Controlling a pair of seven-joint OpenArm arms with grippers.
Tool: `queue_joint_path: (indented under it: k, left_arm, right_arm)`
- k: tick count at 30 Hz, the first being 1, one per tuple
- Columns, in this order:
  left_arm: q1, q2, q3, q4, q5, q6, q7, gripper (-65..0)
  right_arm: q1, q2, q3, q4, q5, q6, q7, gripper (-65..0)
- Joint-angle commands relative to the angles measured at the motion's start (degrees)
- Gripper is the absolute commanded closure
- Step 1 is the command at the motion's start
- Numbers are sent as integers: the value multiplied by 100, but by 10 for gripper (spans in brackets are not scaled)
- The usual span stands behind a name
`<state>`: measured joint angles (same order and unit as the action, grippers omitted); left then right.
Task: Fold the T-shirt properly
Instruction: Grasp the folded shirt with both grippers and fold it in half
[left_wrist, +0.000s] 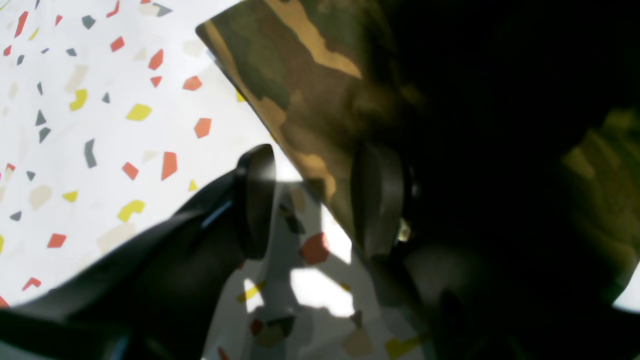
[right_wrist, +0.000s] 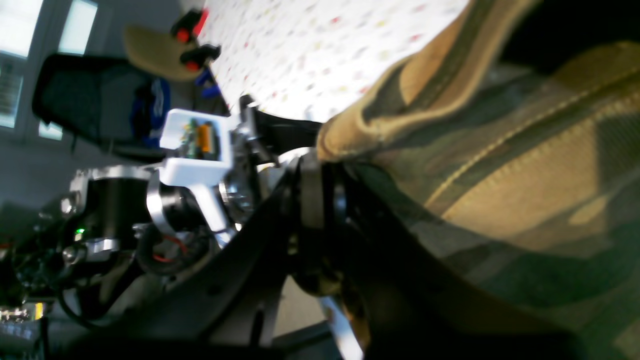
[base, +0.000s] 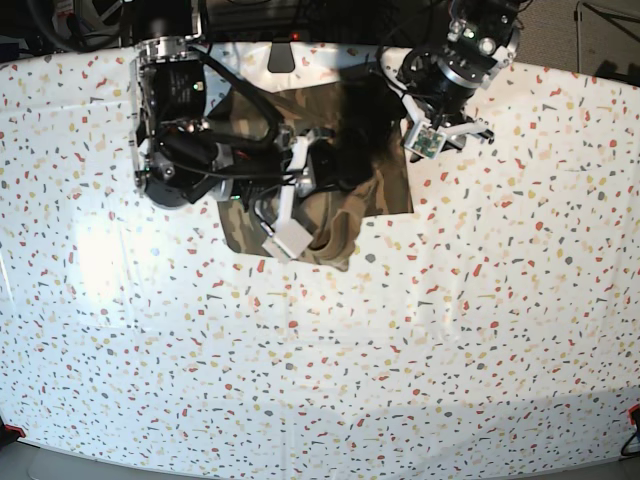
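Two arms over T-shirt. Right gripper pinches a seamed edge; left gripper jaws part open, holding nothing. Risk: one-sided pull bunches cloth.

Olive, tan and brown camouflage T-shirt on white table with multicoloured flecks

T-shirt: from base view I see only part; both arms cover its middle and upper edge. In left wrist view its right portion is lost in black shadow and cut by the frame. Right gripper: blurred; I cannot make out the fingertips where cloth bunches against them. Left gripper: far finger's base is lost in shadow.
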<state>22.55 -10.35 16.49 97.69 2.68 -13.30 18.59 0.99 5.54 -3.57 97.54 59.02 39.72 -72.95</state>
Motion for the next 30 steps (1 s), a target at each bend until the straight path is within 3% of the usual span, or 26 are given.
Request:
queue_joint_path:
  k: [1,7,12,23,27,28,30]
  left_arm:
    - [0,0,9,57,-37,-20,-20,-273]
    - [0,0,7,57,-15,-20,-22,-273]
    - [-4,-2,-20,57,17,24,-28,-273]
    - [-81,-2,-636,76,90,44,-63,-273]
    - [-79,-2,-1078,232,92,46,-63,-273]
    - [-79,-2,-1200,297,92,44,-61,-273]
    - [-79,-2,-1451,448,90,44,-39,-273]
  right_arm:
    - [103,-55,-92,85,96,28,116,0]
    - [74,-205,-590,85,92,28,44,0]
    - [-114,-205,-621,85,72,-118,-83,0]
    - [-278,-203,-621,85,116,-120,-81,0]
    - [-275,-181,-627,85,240,-118,-7,-278]
    - [-275,-168,-627,85,393,-118,4,-315]
    - [-273,-177,-627,85,734,-116,2,-327]
